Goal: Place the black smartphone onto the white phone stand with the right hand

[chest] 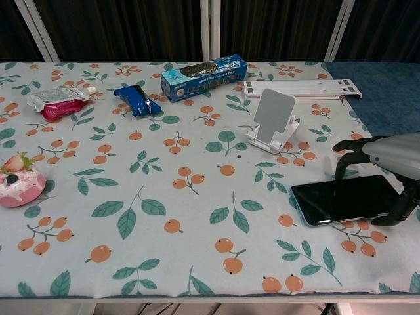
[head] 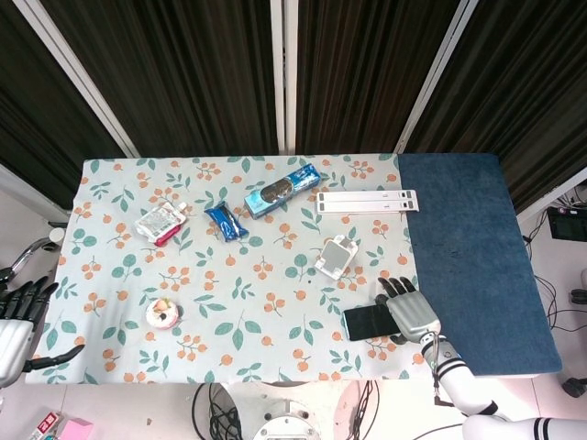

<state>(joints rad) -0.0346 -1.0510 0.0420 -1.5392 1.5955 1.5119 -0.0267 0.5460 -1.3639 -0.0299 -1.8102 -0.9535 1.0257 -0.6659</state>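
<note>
The black smartphone (head: 367, 321) (chest: 341, 199) lies flat, screen up, near the table's front right. My right hand (head: 408, 312) (chest: 387, 154) arches over its right end, fingers curled down by the far edge and thumb by the near edge. Whether they press the phone I cannot tell. The white phone stand (head: 336, 258) (chest: 272, 119) stands upright a short way beyond and left of the phone, with nothing on it. My left hand (head: 16, 323) hangs off the table's front left corner, fingers apart and holding nothing; the chest view does not show it.
A blue box (head: 282, 190) (chest: 204, 77), a blue packet (head: 226, 221), a pink pouch (head: 160, 223) and a long white strip (head: 367, 201) lie along the back. A toy doughnut (head: 163, 313) sits front left. A dark blue cloth (head: 477, 247) covers the right side.
</note>
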